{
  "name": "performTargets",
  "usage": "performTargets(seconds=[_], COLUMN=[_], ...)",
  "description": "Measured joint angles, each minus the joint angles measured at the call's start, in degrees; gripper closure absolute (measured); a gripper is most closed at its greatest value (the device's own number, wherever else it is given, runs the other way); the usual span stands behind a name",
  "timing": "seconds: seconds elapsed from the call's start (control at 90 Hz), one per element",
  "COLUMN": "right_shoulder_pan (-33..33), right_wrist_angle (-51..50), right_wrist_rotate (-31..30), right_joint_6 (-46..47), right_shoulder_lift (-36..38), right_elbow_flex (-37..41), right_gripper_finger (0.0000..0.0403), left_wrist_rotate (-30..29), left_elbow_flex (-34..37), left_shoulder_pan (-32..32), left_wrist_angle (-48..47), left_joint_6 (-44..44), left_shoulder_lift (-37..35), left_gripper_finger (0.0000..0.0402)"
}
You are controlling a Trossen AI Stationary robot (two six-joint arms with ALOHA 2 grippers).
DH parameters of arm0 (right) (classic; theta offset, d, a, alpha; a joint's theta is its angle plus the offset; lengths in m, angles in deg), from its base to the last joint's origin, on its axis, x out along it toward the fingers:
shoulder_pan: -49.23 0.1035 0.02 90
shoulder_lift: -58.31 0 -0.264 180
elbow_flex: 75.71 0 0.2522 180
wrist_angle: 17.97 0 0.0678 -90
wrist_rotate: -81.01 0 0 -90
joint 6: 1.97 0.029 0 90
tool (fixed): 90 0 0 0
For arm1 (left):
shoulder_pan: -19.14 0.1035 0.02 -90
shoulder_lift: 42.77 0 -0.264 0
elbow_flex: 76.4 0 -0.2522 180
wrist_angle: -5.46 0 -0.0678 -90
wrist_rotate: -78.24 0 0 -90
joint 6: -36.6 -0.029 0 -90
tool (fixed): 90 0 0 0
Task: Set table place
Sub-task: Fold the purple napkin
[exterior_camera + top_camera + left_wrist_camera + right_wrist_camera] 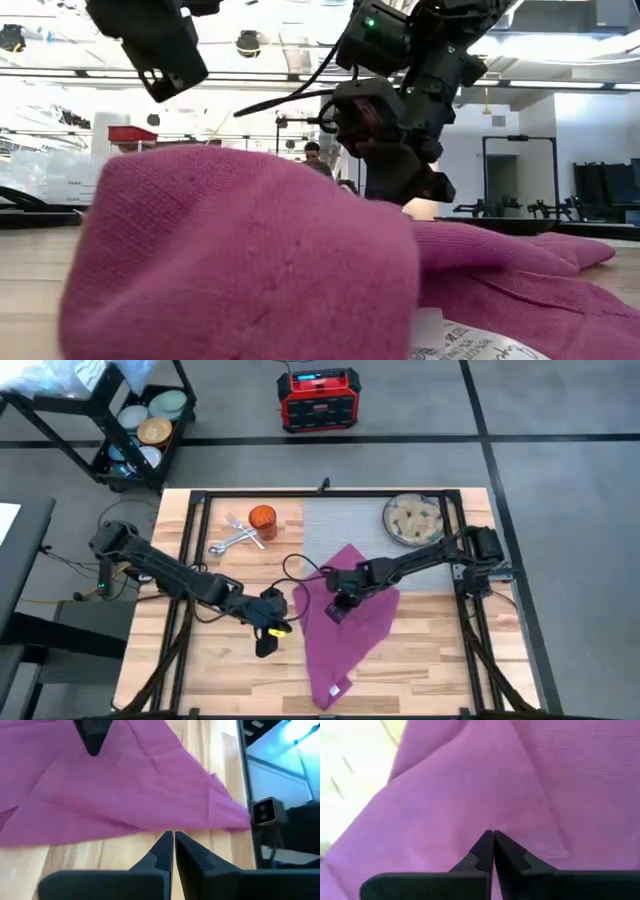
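Napkin (352, 615) lies diagonally, corner toward the near edge; both arms' fingers seemingly closed.

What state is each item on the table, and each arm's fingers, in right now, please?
napkin: spread loosely, rumpled, partly over the mat
plate: on the mat's corner
cup: upright
cutlery: piled beside the cup
left gripper: fingers shut, empty
right gripper: fingers shut, over the napkin

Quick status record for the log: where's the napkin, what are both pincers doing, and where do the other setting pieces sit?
napkin: spread on table, partly over grey mat
left pincer: shut, empty, beside napkin
right pincer: shut, over napkin
plate: far right corner of mat
cup: left of mat
cutlery: by cup
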Motion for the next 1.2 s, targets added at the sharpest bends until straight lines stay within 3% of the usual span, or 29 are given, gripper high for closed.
performTargets(seconds=[0.1,0.244,0.389,0.567,0.956,1.2], right_shoulder_pan=[0.0,0.0,0.0,1.3,1.1,-0.1], right_wrist_angle=[-0.2,-9.3,-13.9,-13.3,-22.9,-25.2], right_wrist_rotate=[-0.5,-11.3,-13.4,-20.1,-23.3,-23.1], right_joint_6=[0.2,5.3,3.7,3.8,4.5,3.7], right_shoulder_lift=[-0.2,0.0,0.1,1.6,4.1,5.1], right_elbow_flex=[0.0,0.0,-0.1,0.1,0.0,1.8], right_gripper_finger=[0.0403,0.0403,0.0403,0.0403,0.0403,0.0403], left_wrist_rotate=[0.0,-3.0,-4.5,-4.6,-5.6,2.6], left_elbow_flex=[0.0,0.0,0.0,0.0,0.0,0.0], left_shoulder_pan=[-0.3,-1.1,-1.2,-1.2,1.3,10.3], left_wrist_angle=[0.4,-0.1,-1.3,-1.6,0.5,10.1], left_joint_6=[0.5,0.6,0.4,0.6,-2.6,-10.7], left_shoulder_lift=[-2.0,-3.9,-4.4,-4.4,-3.4,4.0], left_gripper_finger=[0.0402,0.0402,0.0402,0.0402,0.0401,0.0401])
